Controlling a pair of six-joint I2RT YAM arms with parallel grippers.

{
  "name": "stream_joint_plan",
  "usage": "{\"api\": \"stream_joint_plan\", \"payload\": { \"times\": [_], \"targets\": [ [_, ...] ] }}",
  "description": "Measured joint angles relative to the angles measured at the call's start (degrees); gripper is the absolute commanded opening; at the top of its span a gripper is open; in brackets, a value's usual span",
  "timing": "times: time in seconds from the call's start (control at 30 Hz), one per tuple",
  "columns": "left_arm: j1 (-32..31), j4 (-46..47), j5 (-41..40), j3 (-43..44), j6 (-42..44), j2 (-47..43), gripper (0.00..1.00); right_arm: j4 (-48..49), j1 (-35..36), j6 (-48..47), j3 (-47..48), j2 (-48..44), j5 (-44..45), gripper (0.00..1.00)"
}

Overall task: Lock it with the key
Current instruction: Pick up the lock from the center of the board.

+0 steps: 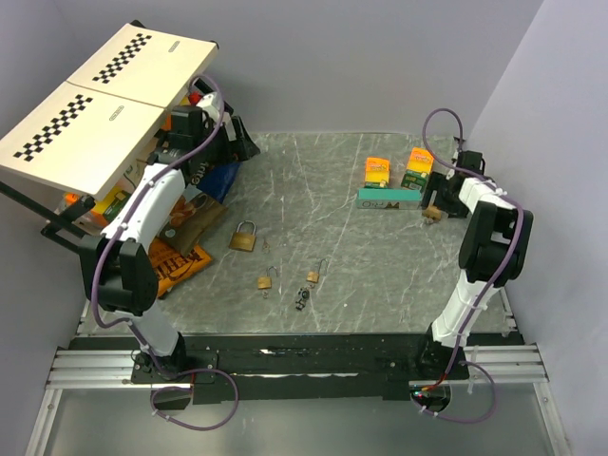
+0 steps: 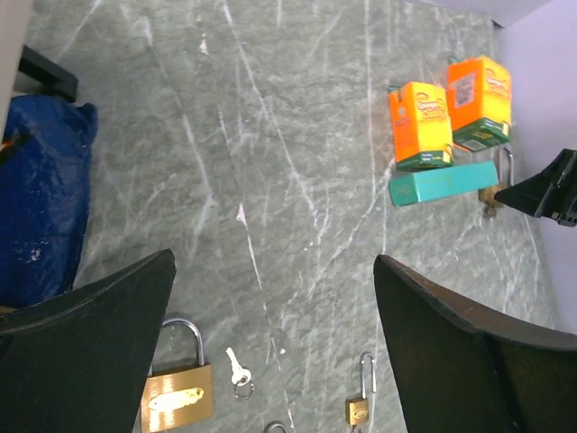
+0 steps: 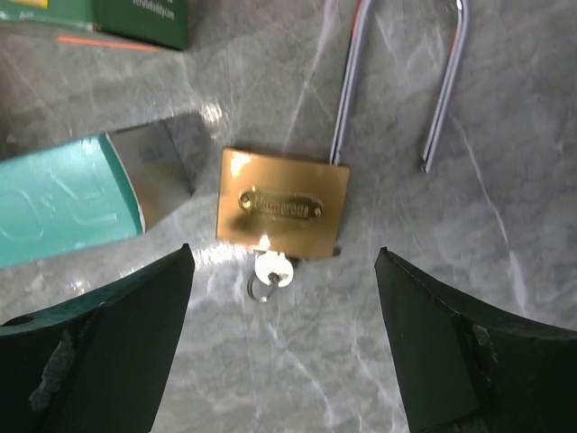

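Key (image 1: pixel 302 300), tiny dark-grey bunch on a ring: lies on the grey marbled surface (image 1: pixel 342 228) close to the near edge, about midway between the two arm bases, touching nothing. Seems stretched near-to-far, though too small to be sure; shows in neither wrist view. Just beyond it, a small brass padlock (image 1: pixel 266 281) to the left and a second small padlock (image 1: pixel 313 276) nearly straight behind, both near but apart from it. Further back and left, larger brass padlock (image 1: pixel 244 237) with a loose silver key (image 2: pixel 236 368) just beside it. Farther still, at far left above the clutter, left pincer (image 2: pixel 273 262): fingers spread wide, gripping nothing. At far right, right pincer (image 3: pixel 281 253): likewise spread and empty, hanging over an open brass padlock (image 3: pixel 282 209) with another silver key (image 3: pixel 270 269) in its base, beside a teal box (image 3: pixel 63 207). Puts the bunch near-and-right of the left pincer, near-and-left of the right one, well apart from both, neither plainly closer. Calls, in all likelihood, for a long pull back toward the near edge before any pinch, jaws set across the bunch's narrow side.
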Motion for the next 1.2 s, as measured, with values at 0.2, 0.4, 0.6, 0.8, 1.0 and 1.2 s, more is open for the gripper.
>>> {"api": "stream_joint_plan", "payload": {
  "times": [0.2,0.4,0.6,0.8,1.0,1.2],
  "targets": [
    [0.22,-0.68,-1.92,0.22,-1.25,2.54,0.96,-0.90,0.07,0.00,4.52,3.85,-0.31,0.86],
    [0.48,-1.68,-3.61,1.01,-2.05,4.72,0.96,-3.32,0.07,0.31,6.40,4.85,1.18,0.83],
    [0.96,-1.68,-3.76,1.62,-3.32,5.03,0.96,-7.02,0.07,0.42,12.81,8.96,2.82,0.99],
    [1.40,-1.60,-3.74,1.68,-4.48,5.40,0.96,-10.49,0.37,-0.24,16.74,12.98,3.39,0.92],
    [1.73,-1.42,-3.54,2.03,-5.07,6.03,0.96,-14.14,1.03,-0.98,20.00,14.64,4.50,0.91],
    [2.27,-1.42,-3.48,2.80,-5.66,6.25,0.96,-17.51,1.44,-2.89,23.76,16.94,4.63,0.91]
  ]
}}
